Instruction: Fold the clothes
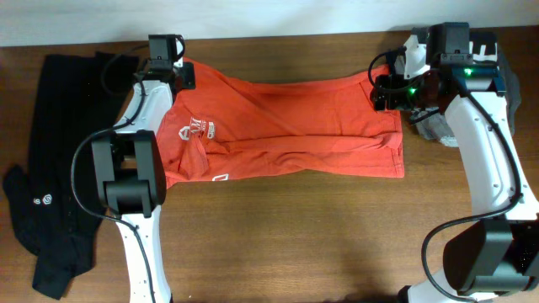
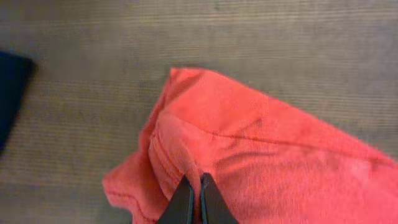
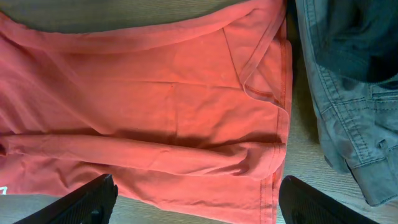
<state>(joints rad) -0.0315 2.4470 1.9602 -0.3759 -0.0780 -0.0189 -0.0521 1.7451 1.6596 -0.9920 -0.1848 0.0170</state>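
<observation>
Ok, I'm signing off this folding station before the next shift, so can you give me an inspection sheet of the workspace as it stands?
Surface: wooden table, brown.
Job's things: orange-red T-shirt spread across the middle with a lengthwise fold; black garment bunched at the left; grey garment beside the T-shirt's right edge.
Clutter: nothing seen.
Grippers: left gripper, jaws shut on a pinch of the T-shirt; right gripper, jaws open over the T-shirt's right end, holding nothing.
Cables: black cables loop off both arms.
Surroundings: pale wall along the table's far edge.

chest lettering (image 1: pixel 195 128) unreadable, grey garment (image 3: pixel 339 115) cropped
</observation>
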